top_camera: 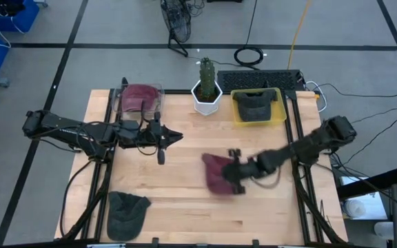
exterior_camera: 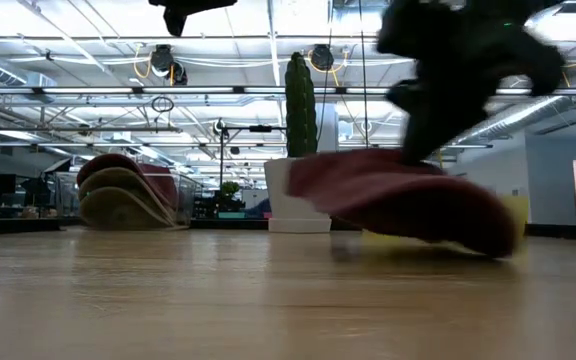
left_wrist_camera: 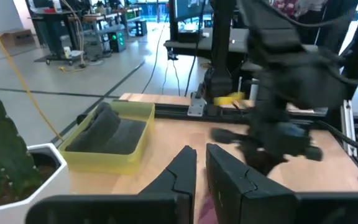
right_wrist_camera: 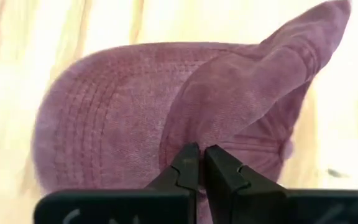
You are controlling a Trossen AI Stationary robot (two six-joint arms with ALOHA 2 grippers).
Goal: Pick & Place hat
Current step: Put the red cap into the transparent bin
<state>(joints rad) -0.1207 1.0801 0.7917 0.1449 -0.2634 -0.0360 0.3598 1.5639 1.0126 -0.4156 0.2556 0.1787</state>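
A maroon hat [top_camera: 216,173] sits mid-table, right of centre, and my right gripper [top_camera: 231,173] is shut on it. The right wrist view shows its stitched brim [right_wrist_camera: 86,124] and crumpled crown. In the low view the hat [exterior_camera: 398,195] slants, one end raised. My left gripper [top_camera: 176,137] hovers left of centre above the table, shut and holding nothing; its fingers [left_wrist_camera: 182,171] point toward the right arm. A dark grey hat [top_camera: 126,212] lies flat near the front left corner. My right gripper pinches a raised fold of the hat's crown [right_wrist_camera: 194,134] between its two fingers. The fingers slant down at it from the table's right side. The hat sits tilted in the hold, its lower end [exterior_camera: 493,240] by the tabletop; whether that end touches, I cannot tell.
At the back stand a clear tray [top_camera: 158,91] holding another maroon hat, a cactus in a white pot [top_camera: 206,88], and a yellow tray [top_camera: 279,110] holding a dark hat. Bare wood lies between the two arms and along the front edge.
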